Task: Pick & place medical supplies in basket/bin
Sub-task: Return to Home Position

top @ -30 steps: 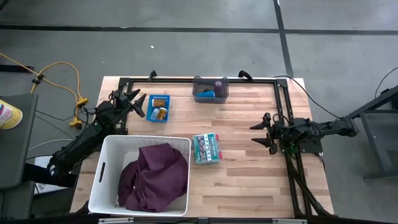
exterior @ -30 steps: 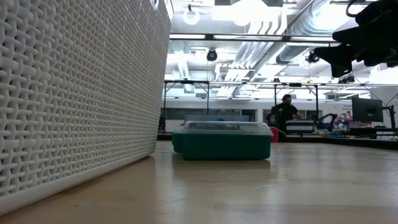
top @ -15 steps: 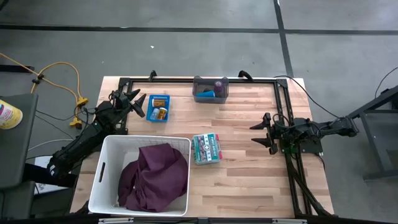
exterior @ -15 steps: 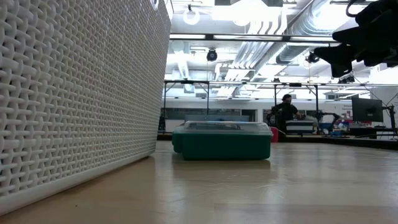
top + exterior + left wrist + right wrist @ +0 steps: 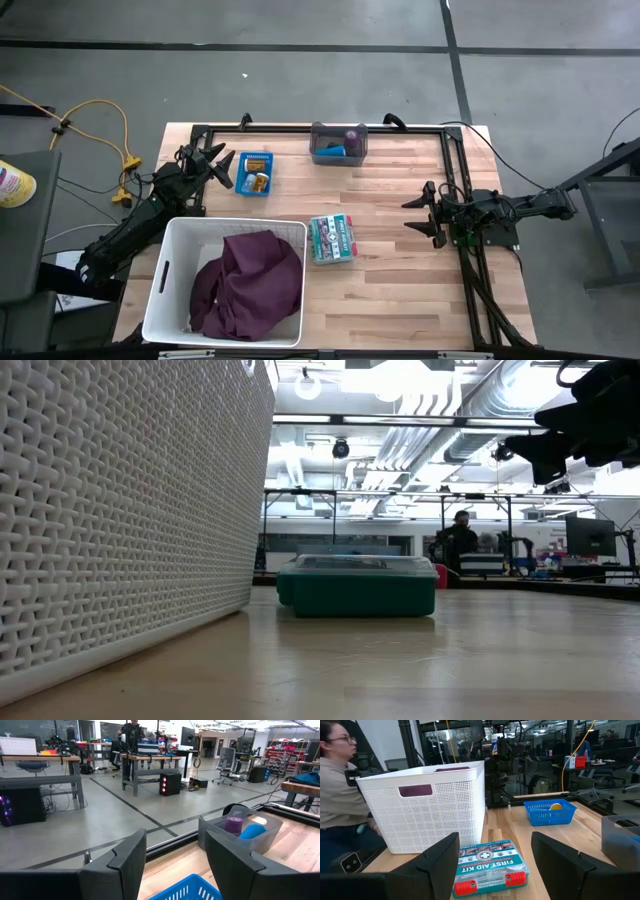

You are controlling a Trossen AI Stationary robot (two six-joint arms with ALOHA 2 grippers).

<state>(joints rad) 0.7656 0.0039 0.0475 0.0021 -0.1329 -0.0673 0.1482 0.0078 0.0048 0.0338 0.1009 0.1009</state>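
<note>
The wooden table (image 5: 400, 290) carries all items. The left gripper (image 5: 224, 166) is held above the table's far left corner region. Its fingers (image 5: 125, 857) are spread wide and nothing is held. The right gripper (image 5: 412, 215) is held at the table's right side, pointing inward. Its fingers (image 5: 442, 852) are likewise spread wide and nothing is held.

The white basket (image 5: 158, 300) is located behind and just beside the left gripper, and well ahead of the right gripper. The maroon cloth (image 5: 250, 285) is contained in it and fills most of it.

The first aid kit (image 5: 332, 239) lies flat directly ahead of the right gripper, between that gripper and the basket.

The grey bin (image 5: 316, 146) is positioned ahead of the left gripper, at the far table edge. The purple roll (image 5: 233, 824) and the blue roll (image 5: 252, 831) are seated in it, side by side.

The blue bin (image 5: 243, 172) is located just in front of the left gripper's fingertips. Orange bottles (image 5: 261, 182) are contained in it; their number cannot be told.
</note>
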